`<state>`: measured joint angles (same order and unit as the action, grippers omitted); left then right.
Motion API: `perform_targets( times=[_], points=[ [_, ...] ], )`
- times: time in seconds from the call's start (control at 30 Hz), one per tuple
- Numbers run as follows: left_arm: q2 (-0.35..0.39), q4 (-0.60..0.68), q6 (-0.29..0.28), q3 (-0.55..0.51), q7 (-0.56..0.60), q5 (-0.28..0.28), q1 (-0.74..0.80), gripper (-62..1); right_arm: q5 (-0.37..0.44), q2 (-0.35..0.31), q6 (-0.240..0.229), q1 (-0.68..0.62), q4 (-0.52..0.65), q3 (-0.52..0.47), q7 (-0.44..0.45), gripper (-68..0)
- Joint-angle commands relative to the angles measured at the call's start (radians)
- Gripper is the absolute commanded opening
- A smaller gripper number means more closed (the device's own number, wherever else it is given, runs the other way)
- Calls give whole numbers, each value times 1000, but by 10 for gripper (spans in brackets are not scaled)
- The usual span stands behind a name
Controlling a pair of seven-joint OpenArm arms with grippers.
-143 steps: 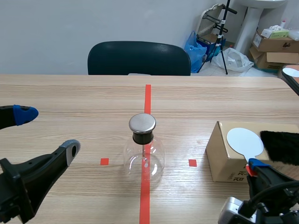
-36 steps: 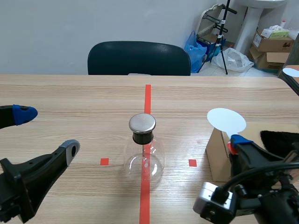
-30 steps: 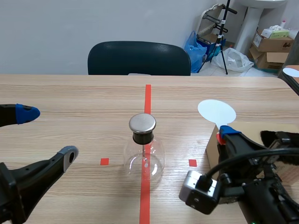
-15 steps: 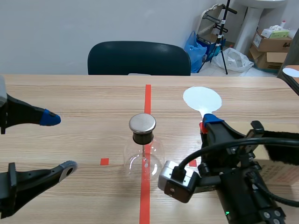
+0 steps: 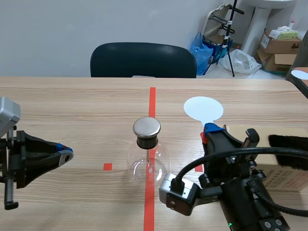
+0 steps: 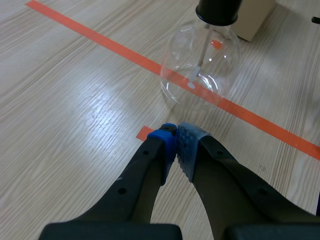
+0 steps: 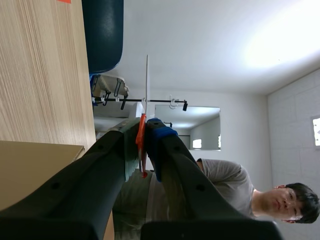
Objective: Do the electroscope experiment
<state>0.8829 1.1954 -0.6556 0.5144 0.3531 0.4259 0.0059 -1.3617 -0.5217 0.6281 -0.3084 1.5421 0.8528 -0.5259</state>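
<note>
Right wrist view shows the right hand (image 7: 142, 145) clenched on the orange-red handle of a white disc paddle (image 7: 147, 85). The paddle is seen edge-on and stands straight out from between the fingers. In the scene view this hand is raised above the surface (image 5: 72, 101) and holds the paddle upright, its round white face up and to the right of the electroscope (image 5: 148, 161).

The electroscope is a clear glass flask with a black collar and a flat metal cap (image 5: 146, 126). It stands on the red centre line, apart from the paddle. Behind the right arm sits a cardboard box (image 5: 279, 130) with a black furry pad (image 5: 288, 145) on top.

The left hand (image 6: 177, 142) hovers low over the surface with its blue pads pressed together on nothing. The flask is ahead of it, not touched.
</note>
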Motion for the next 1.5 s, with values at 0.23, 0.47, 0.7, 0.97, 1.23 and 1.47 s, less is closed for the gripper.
perform_targets(
  times=[0.23, 0.47, 0.7, 0.97, 1.23, 1.47],
  points=[
    [-151, -167, 1, 177, 141, -130, -171, -571, -12, -7, 6, 12, 3, -8, -7, -667],
    [-270, -314, 4, 270, 167, -183, -266, -571, -23, -7, 6, 12, 3, -8, -7, -667],
    [-312, -384, 6, 284, 178, -184, -303, -571, -23, -7, 6, 12, 3, -8, -7, -667],
    [-312, -392, 6, 284, 178, -184, -303, -571, -22, -7, 6, 12, 3, -8, -7, -667],
    [-312, -391, 6, 284, 173, -184, -303, -571, -22, -7, 6, 12, 3, -8, -7, -667],
    [-312, -391, 6, 284, 174, -184, -303, -571, -22, -7, 6, 12, 3, -8, -8, -667]
  ],
)
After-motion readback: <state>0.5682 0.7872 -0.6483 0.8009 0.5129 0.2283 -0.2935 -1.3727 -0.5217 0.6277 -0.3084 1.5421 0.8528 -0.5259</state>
